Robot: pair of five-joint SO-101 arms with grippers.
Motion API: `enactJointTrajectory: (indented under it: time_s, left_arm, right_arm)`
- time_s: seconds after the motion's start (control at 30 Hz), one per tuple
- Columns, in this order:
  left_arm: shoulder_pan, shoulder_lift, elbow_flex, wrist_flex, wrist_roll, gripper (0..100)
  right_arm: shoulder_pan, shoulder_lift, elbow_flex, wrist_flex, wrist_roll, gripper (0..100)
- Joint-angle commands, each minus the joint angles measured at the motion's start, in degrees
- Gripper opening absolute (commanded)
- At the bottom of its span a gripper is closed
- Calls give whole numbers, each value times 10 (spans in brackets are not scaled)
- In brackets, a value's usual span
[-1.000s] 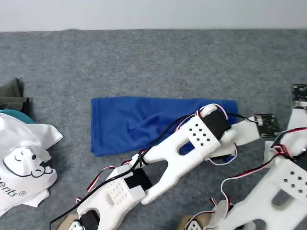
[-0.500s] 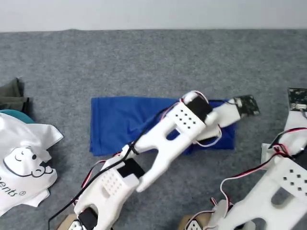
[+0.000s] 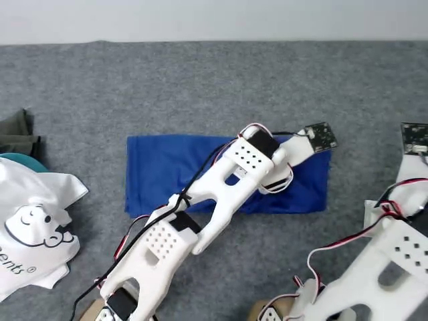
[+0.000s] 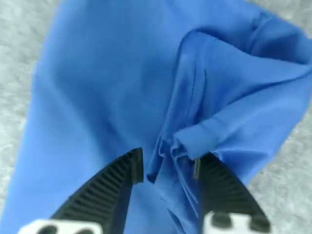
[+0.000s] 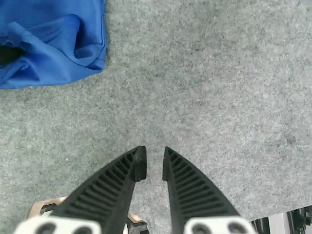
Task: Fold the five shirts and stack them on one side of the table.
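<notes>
The left gripper [image 4: 168, 156] is letting go of the half-folded blue shirt [image 3: 167, 170], the right gripper [image 5: 154, 155] nearly closed and empty, the white shirt [image 3: 33, 221] lying unfolded.

The left arm [image 3: 221, 194] and right arm [image 3: 394, 261] are built of white plastic shells pierced with grids of small round holes. Red, white and black cables [image 3: 134, 235] are looped along them. Dark circuit boards [image 3: 321, 136] are mounted at the wrists. Black ribbed fingers [image 5: 117, 190] are fitted on white bases.
</notes>
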Motion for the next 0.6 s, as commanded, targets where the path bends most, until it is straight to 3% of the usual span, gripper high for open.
enactJointTrajectory:
  time_s: [0.0, 0.33, 0.57]
  left_arm:
    - [-6, -2, -4, -12, -6, 179]
    - [13, 25, -219, 65, -17, 178]
    - [23, 104, -240, 62, -16, 178]
  right_arm:
    - [3, -14, -3, 20, -2, 72]
    - [3, -14, -3, 20, -2, 72]
    - [3, -14, -3, 20, -2, 72]
